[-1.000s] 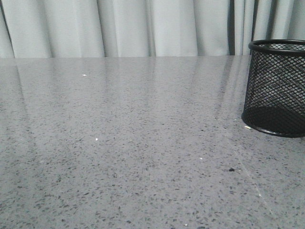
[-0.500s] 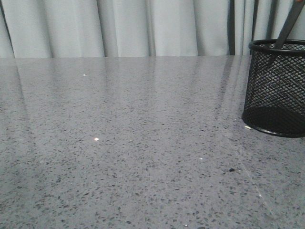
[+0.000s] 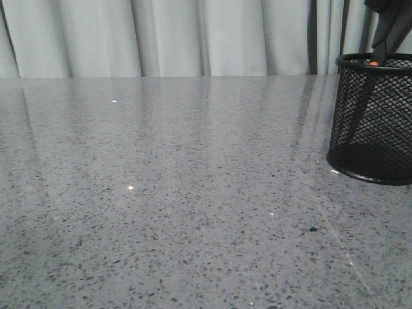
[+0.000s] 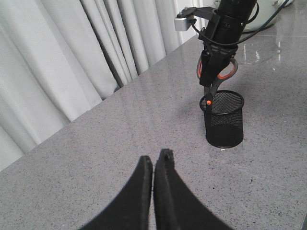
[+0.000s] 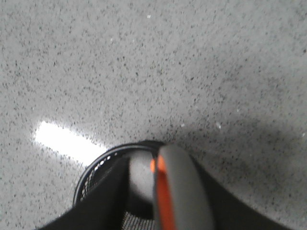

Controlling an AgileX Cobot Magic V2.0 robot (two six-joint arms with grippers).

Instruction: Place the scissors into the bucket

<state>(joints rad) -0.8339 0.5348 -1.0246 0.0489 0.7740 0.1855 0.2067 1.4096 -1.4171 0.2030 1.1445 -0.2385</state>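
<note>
- The bucket [image 3: 374, 119] stands upright at the right edge of the front view, on the grey speckled table [image 3: 180, 193], partly cut by the frame.
- The scissors [image 3: 380, 48] hang point-down at the upper right of that view: the orange pivot dot sits level with the bucket's rim, and the dark blades show through the mesh, slanting down inside the cup.
- In the left wrist view, upper right of the frame, the right gripper [image 4: 211, 72] is letting go of the scissors [image 4: 218, 79]; its fingers are opening around the handles, with the orange-lined loops showing beside the black fingers.
- There too the bucket [image 4: 223, 120] stands directly under the right gripper, the pivot dot at its rim and the blades inside.
- The left gripper [image 4: 153, 165] fills the bottom centre of its own view, its two black fingers pressed together with nothing between them, well apart from the bucket.
- The right wrist view, lower middle of the frame, shows a blurred grey handle with an orange lining [image 5: 168, 191] over the bucket's mouth [image 5: 103, 167].
- Pale curtains [image 3: 161, 38] hang behind the table along the top of the front view.
</note>
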